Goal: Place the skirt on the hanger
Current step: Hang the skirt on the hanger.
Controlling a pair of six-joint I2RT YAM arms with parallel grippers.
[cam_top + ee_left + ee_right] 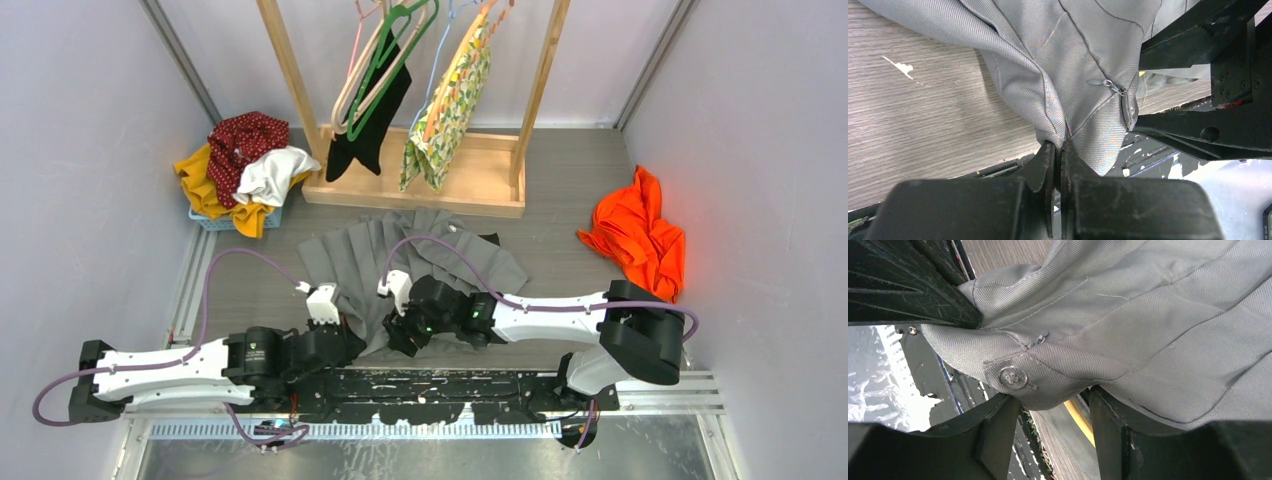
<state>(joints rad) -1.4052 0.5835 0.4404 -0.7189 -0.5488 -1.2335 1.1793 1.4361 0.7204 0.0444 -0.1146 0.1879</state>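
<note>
The grey pleated skirt (pixel 440 255) lies spread on the table in front of the rack. My left gripper (pixel 348 342) is shut on a corner of its waistband, and the left wrist view shows the fabric pinched between the tips (pixel 1059 146). My right gripper (pixel 405 330) is open just to the right, with the buttoned waistband (pixel 1012 377) draped over its fingertips (pixel 1053 396). A thin yellow bar (pixel 1079 421) shows under the fabric between the fingers. Empty hangers, one of them green (pixel 385 60), hang on the rack at the back.
The wooden rack's base (pixel 480 190) stands behind the skirt, with a black garment (pixel 368 135) and a floral one (pixel 450 110) hanging on it. A basket of clothes (pixel 240 170) is at the back left. An orange cloth (pixel 640 240) lies at the right.
</note>
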